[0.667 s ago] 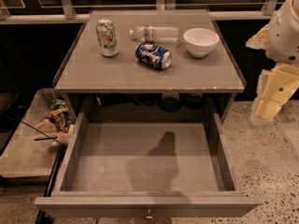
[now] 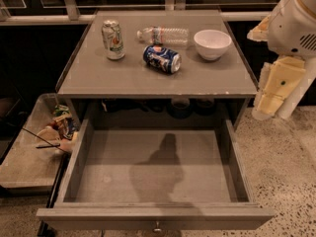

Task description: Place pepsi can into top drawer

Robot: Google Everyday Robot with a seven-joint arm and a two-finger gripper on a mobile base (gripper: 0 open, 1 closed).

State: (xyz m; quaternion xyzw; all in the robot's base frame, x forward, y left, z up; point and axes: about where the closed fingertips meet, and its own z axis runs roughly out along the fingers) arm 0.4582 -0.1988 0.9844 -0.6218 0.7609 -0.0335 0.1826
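Note:
The pepsi can lies on its side on the grey table top, between a green-and-white can and a white bowl. The top drawer is pulled wide open below the table's front edge. Its grey bottom holds nothing but a shadow. My gripper hangs at the right of the table, on the cream arm, well above the height of the table top. It is well to the right of the can and below it in the view, and it holds nothing that I can see.
A green-and-white can stands upright at the back left of the table top. A clear plastic bottle lies behind the pepsi can. A white bowl stands at the back right. A low tray with snack bags is on the left.
The arm with the gripper has shifted slightly to the left. The cans, bottle, bowl and drawer have not moved.

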